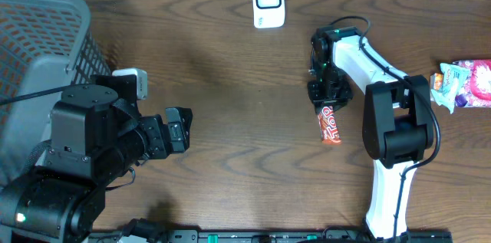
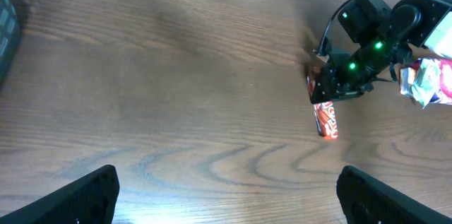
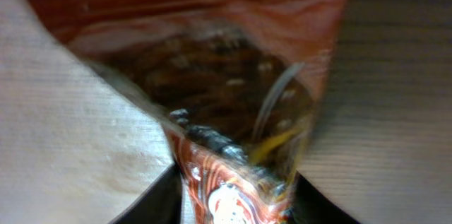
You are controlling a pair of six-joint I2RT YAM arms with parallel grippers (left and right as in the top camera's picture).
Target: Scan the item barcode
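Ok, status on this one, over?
Left gripper open, clear of the item. Right gripper shut on red snack bar, around the middle. Nothing between bar and white scanner.

One red snack bar (image 1: 330, 126), one white scanner (image 1: 268, 1) and one grey basket (image 1: 46, 36) sit on the counter (image 1: 230, 82). The colourful packets (image 1: 468, 84) at its right edge overlap, so their count is unclear.

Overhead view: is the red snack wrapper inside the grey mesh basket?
No, the red snack wrapper lies on the wooden table, far from the basket.
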